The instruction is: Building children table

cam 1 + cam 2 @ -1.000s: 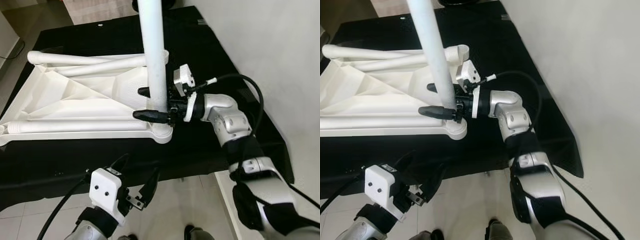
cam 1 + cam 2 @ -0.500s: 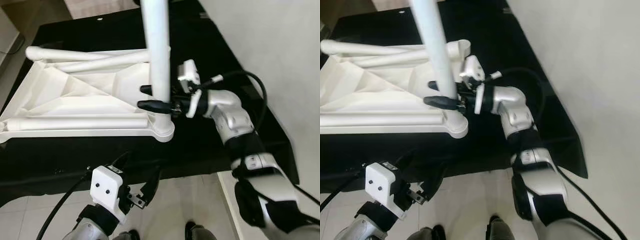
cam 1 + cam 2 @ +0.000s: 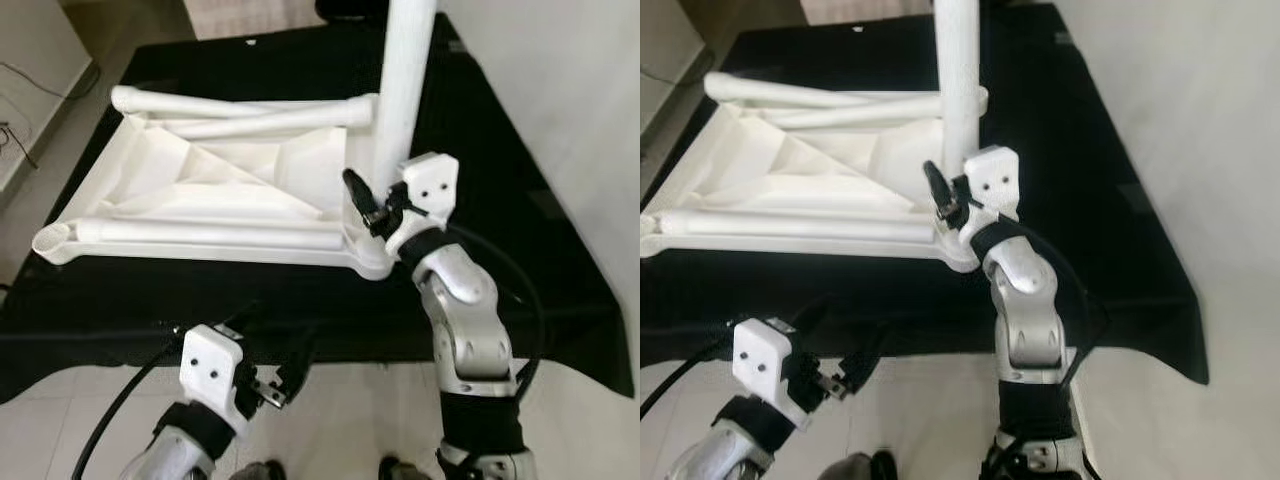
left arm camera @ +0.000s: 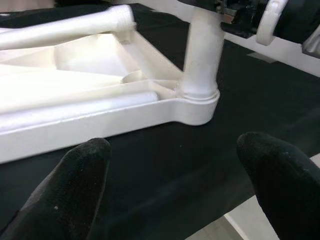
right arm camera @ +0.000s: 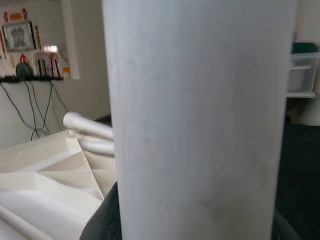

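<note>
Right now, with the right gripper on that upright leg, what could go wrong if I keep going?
The right gripper grips the upright leg low, just above its socket in the tabletop, so the tall leg could lever sideways and bind or pop out. The tabletop lies loose on the black cloth and may slide or lift, since the left gripper hangs open below the edge and braces nothing.

white plastic tabletop [image 3: 210, 190] lies upside down on black cloth [image 3: 500, 190], ribbed underside facing up, round sockets at its corners. One white leg [image 3: 405, 90] stands upright in the tabletop's near right corner socket. Two more white legs lie flat on the tabletop: one [image 3: 200, 234] along its near edge, another [image 3: 240, 105] along its far edge, with a further tube angled just beside it
</note>
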{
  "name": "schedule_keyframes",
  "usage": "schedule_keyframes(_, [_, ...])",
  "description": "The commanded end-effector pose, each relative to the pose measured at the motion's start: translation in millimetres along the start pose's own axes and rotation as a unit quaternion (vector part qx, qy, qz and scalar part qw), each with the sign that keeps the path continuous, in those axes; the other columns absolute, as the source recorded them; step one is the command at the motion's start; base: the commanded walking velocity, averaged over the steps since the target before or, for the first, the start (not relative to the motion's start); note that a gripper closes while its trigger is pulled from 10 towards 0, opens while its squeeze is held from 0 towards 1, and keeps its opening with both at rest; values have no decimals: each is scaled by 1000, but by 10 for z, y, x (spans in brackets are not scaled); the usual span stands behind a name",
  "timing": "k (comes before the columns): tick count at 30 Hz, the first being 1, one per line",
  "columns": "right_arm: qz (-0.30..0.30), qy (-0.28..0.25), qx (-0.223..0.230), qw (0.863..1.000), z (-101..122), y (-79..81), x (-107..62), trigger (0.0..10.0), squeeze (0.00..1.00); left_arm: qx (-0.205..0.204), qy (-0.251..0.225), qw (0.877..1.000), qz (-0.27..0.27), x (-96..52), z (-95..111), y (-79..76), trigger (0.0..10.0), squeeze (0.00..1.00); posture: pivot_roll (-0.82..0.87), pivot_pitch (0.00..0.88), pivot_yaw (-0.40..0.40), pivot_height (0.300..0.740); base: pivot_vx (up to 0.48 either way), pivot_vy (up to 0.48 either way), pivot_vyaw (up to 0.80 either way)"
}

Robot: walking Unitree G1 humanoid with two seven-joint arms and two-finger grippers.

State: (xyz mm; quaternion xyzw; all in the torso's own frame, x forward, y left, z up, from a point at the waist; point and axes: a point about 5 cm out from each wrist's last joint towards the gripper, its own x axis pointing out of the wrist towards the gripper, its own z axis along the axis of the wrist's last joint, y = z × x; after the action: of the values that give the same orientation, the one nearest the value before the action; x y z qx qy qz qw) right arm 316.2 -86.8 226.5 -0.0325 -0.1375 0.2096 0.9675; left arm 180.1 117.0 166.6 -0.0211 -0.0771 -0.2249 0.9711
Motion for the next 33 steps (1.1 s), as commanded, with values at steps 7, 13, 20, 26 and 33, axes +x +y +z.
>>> schedule_keyframes(7, [99,40,101,989,-215,365,41,10000,1000,-5,6,1000,3,-26,-43,5,10000,0,-10,222,50,740,0,0,0])
schedule_keyframes(13, [217,19,104,970,-53,293,136,10000,1000,-6,6,1000,1,-34,-40,-11,10000,0,-7,225,51,740,0,0,0])
schedule_keyframes(20, [387,21,32,921,12,45,272,10000,0,-7,7,1000,0,-64,-26,-45,10000,0,20,234,45,740,0,0,0])
schedule_keyframes(26, [461,33,42,886,94,-47,407,10000,0,-7,7,1000,0,-99,-3,-71,10000,0,32,250,48,740,0,0,0])
schedule_keyframes(33, [534,50,43,843,126,-42,526,10000,0,-7,10,1000,1,-135,18,-95,10000,0,51,267,42,740,0,0,0])
